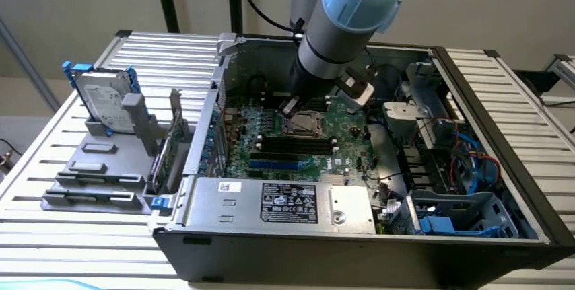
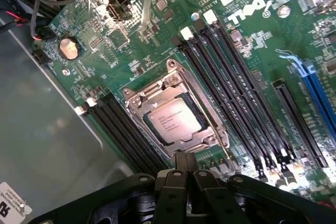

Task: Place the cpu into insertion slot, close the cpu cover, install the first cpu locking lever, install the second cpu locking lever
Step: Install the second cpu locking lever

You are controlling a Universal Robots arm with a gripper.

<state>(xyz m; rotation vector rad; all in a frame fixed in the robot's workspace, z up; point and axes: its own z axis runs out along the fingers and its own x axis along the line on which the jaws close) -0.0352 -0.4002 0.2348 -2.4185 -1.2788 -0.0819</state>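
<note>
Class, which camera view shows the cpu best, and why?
The wrist view: the cpu faces the camera, its silver top framed by the cpu cover, printed markings visible. In the exterior view the cpu is a small patch on the motherboard, close under the arm.

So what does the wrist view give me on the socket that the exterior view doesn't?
Wrist view: the cpu lies flat in the insertion slot, silver face up, with the cpu cover closed around it, and black memory slots flank it.

Exterior view: the arm reaching into the open computer case, and a hard drive standing outside it.

Both: the gripper close over the socket on the green motherboard.
</note>
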